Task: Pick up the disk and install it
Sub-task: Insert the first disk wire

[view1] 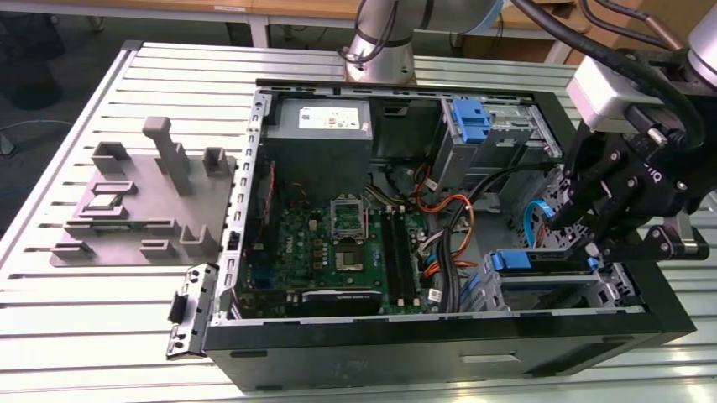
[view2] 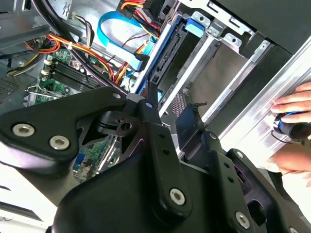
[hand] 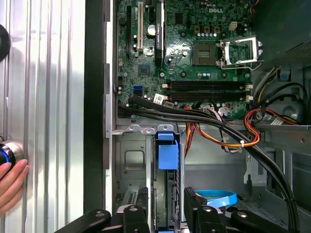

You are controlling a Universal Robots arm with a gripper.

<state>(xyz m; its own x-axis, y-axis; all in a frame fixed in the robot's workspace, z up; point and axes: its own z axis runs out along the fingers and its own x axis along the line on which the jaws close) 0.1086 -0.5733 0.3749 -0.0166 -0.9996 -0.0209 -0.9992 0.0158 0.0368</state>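
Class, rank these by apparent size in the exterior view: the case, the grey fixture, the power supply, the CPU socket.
Largest to smallest:
1. case
2. fixture
3. power supply
4. CPU socket
The gaps are plain; no two look alike.
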